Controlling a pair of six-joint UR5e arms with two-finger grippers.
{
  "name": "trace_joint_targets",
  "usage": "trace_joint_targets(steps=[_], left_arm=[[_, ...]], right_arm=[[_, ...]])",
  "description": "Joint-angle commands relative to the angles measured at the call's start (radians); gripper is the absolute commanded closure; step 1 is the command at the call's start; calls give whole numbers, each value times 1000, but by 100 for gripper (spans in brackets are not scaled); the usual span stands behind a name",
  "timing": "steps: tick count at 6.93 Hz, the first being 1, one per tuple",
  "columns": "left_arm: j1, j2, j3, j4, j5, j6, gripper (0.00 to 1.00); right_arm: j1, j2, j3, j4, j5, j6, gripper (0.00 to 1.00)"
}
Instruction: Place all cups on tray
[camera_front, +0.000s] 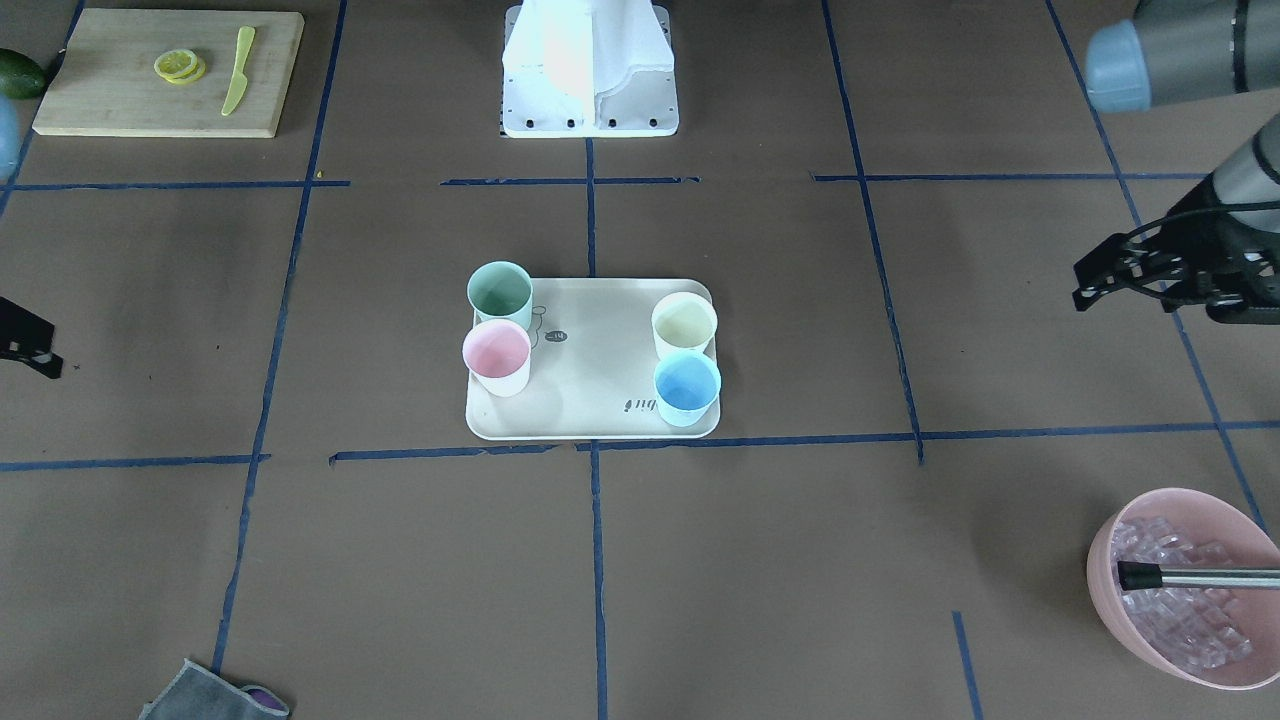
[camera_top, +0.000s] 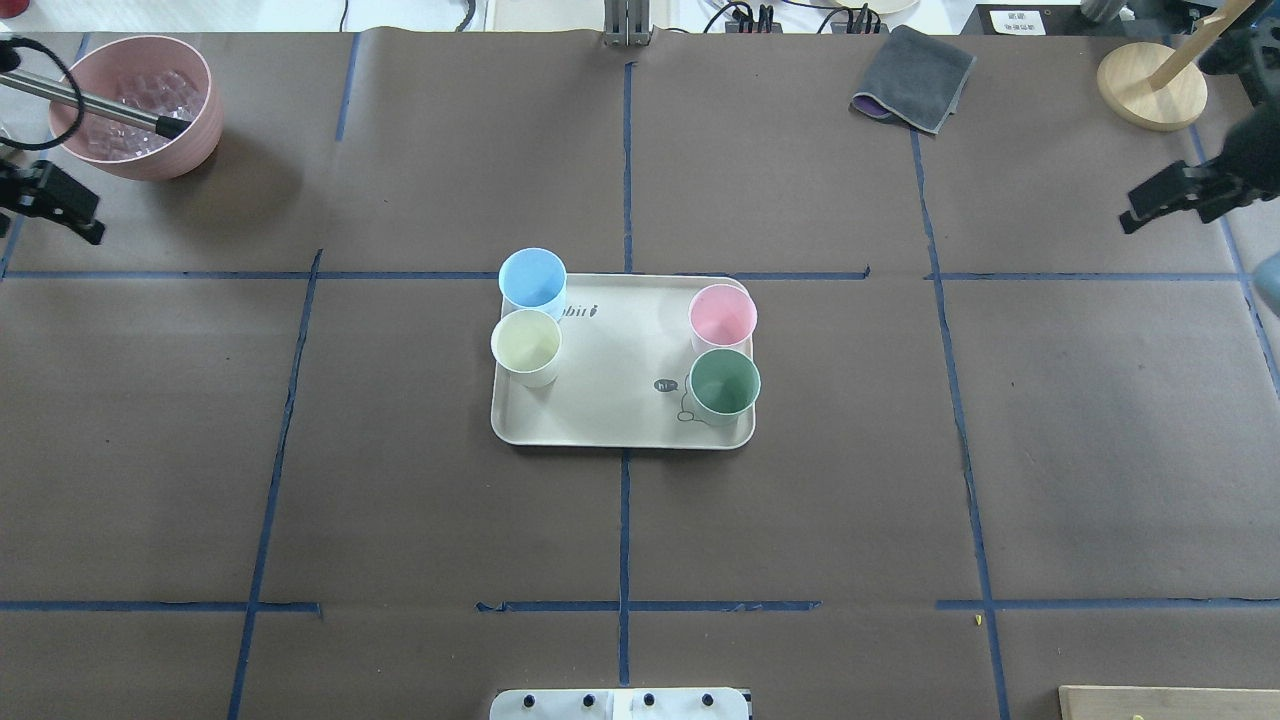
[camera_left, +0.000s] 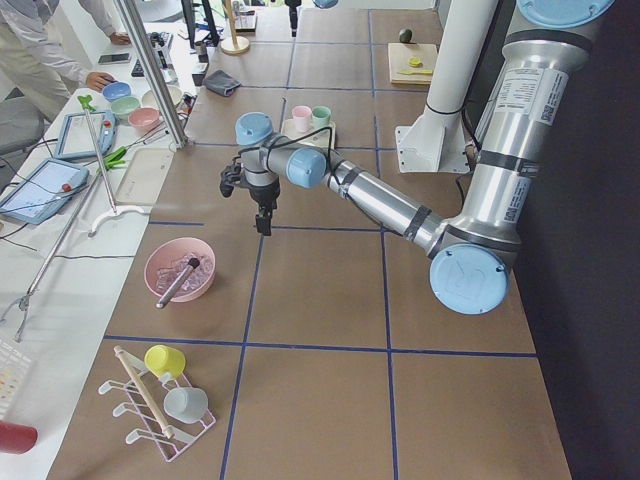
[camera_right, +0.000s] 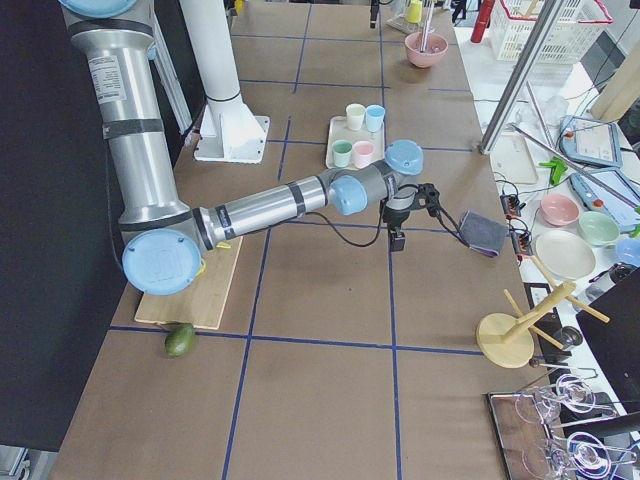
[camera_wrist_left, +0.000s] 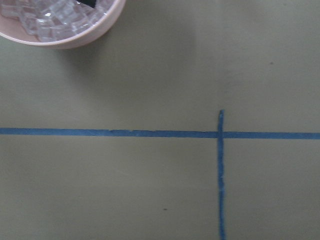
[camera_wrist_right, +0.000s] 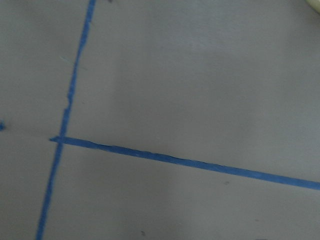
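Observation:
The beige tray (camera_front: 595, 405) (camera_top: 610, 415) lies at the table's middle. All four cups stand upright on it. The green cup (camera_front: 499, 290) (camera_top: 724, 385) and the pink cup (camera_front: 496, 352) (camera_top: 722, 315) are at one end. The cream-white cup (camera_front: 684, 325) (camera_top: 526, 343) and the light blue cup (camera_front: 687, 385) (camera_top: 532, 280) are at the other end. My left gripper (camera_front: 1080, 285) (camera_top: 92, 230) hangs far off, near the ice bowl, and is open and empty. My right gripper (camera_front: 50, 365) (camera_top: 1128, 220) is far off on the other side and is open and empty.
A pink bowl (camera_front: 1110, 590) (camera_top: 190, 140) of ice cubes holds a metal tool near my left gripper. A wooden cutting board (camera_front: 120, 110) carries lemon slices and a knife, with an avocado (camera_front: 20, 72) beside it. A grey cloth (camera_top: 915, 80) and a wooden stand (camera_top: 1150, 95) are at the far edge.

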Motion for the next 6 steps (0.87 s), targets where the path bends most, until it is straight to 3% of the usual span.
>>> trace_joint_targets(steps=[1,2,3,6], left_arm=[[-163,116,66,-3,-5,336,0],[-244,128,109,29,-6,445,0],[-294,130,109,113,-8,457,0],[-294,176,170,94,-6,450,0]], right_arm=[[149,-166,19,0,-9,-288,0],[160,-174,46,-39,-6,-292,0],[158,-164,98,-152,-18,-291,0],[160,-178,114,-158,-19,-288,0]])
